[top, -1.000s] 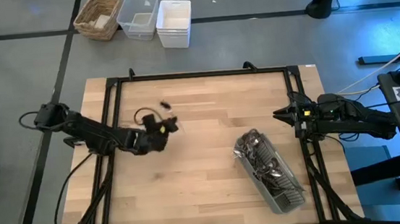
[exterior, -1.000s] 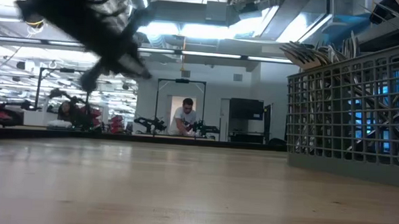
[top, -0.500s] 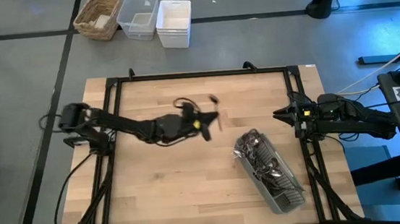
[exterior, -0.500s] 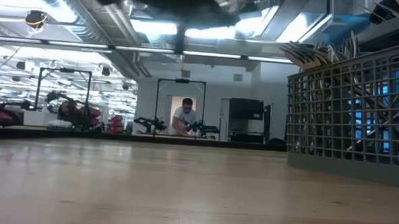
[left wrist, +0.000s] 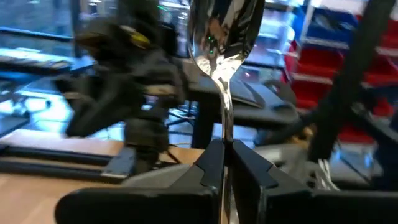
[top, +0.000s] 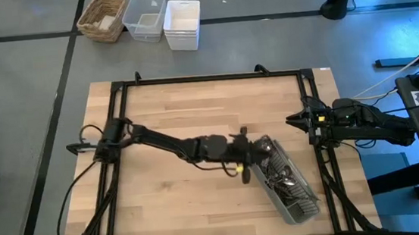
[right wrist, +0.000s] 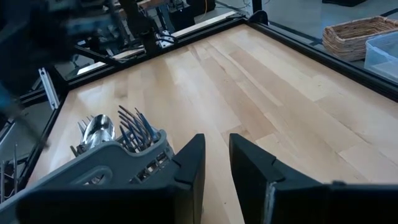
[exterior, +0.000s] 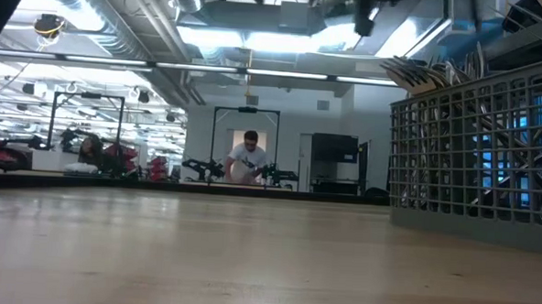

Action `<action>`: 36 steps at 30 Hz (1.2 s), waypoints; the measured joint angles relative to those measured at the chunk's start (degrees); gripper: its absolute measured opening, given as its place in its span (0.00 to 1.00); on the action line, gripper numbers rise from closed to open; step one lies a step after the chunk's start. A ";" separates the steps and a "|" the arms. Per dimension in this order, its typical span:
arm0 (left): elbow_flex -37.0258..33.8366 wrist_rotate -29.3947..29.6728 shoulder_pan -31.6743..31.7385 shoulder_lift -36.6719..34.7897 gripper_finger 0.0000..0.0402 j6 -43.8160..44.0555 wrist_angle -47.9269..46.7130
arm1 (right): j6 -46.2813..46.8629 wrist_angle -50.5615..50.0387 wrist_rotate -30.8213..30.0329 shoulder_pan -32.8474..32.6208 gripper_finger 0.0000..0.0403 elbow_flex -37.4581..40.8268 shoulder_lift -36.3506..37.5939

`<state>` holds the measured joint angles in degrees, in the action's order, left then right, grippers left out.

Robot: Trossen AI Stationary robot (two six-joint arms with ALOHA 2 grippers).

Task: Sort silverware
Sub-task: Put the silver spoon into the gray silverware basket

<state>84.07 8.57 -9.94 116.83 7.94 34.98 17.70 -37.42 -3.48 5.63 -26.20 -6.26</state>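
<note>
Spanning wooden table (top: 171, 204), perhaps workshop beyond.

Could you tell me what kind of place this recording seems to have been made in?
Most likely a robotics lab or workshop. A wooden table framed by a black metal rig carries two robot arms, exposed ducts and strip lights run overhead, and a person works at other equipment across the open room.

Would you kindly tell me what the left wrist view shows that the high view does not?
Only the left wrist view shows a spoon clamped upright between the left gripper's fingers. Only the high view shows the whole table, the wicker basket and two plastic bins beyond it, and the cutlery caddy full of silverware. Both show the right arm waiting at the table's edge.
</note>
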 joint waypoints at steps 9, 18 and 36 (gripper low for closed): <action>4.16 -1.39 -1.57 5.26 0.02 -2.70 0.50 | 0.00 -0.03 0.02 0.00 0.19 0.00 0.00; 4.13 -1.41 -1.18 5.32 0.04 -3.87 -3.63 | -0.01 -0.02 0.02 0.00 0.19 0.00 0.00; 4.11 -0.46 -0.45 5.32 0.04 -2.78 -3.55 | 0.01 -0.02 0.01 0.00 0.19 0.00 0.00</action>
<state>88.18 8.12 -10.39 122.15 5.16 31.43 17.71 -37.44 -3.47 5.63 -26.20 -6.26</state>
